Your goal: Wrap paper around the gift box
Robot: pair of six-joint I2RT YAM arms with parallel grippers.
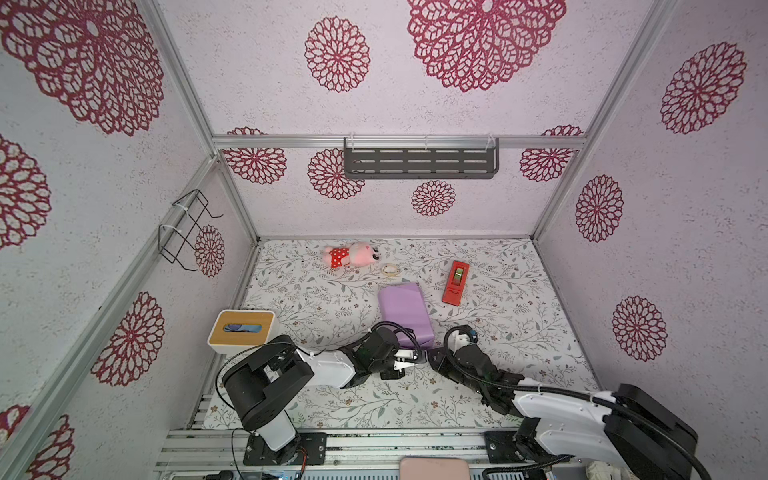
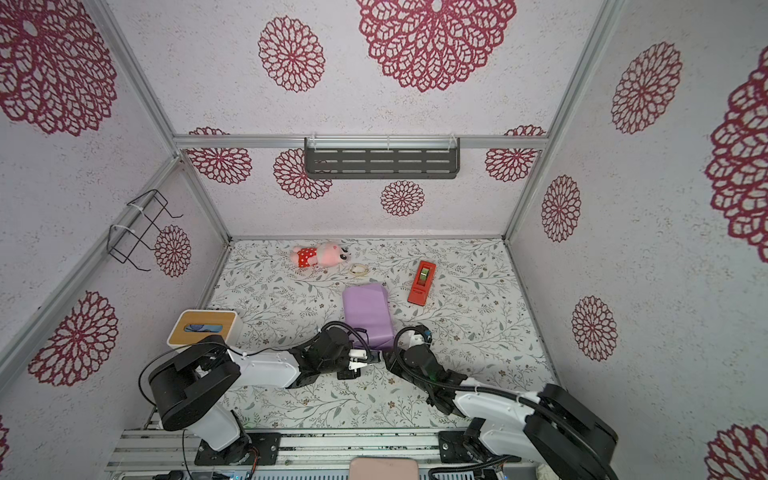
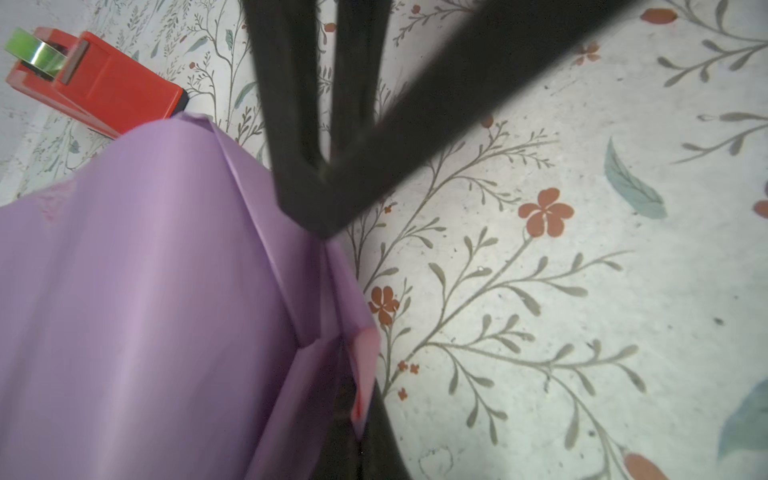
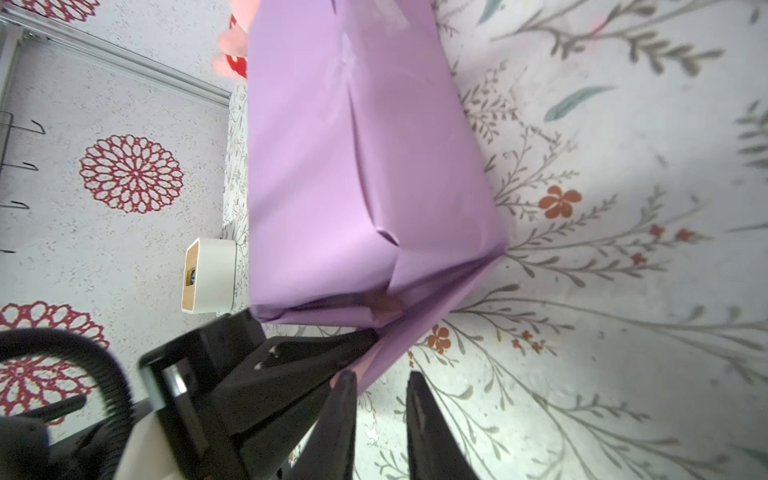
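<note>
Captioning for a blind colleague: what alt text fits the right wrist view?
Lilac paper folded into a box-shaped parcel lies on a floral table; the left gripper pinches its pointed flap. The right gripper is open beside that flap.

The left arm (image 1: 328, 365) stretches out low and nearly level toward the middle, with its wrist rolled sideways. The left gripper (image 1: 417, 358) is pinched tight on a corner of the paper (image 4: 365, 166), which shows plainly in the right wrist view. The right arm (image 1: 557, 411) angles in from the right and bends down at the wrist. The right gripper (image 4: 380, 380) sits just beside the left one, tips nearly meeting. Its jaws are parted with nothing between them.
</note>
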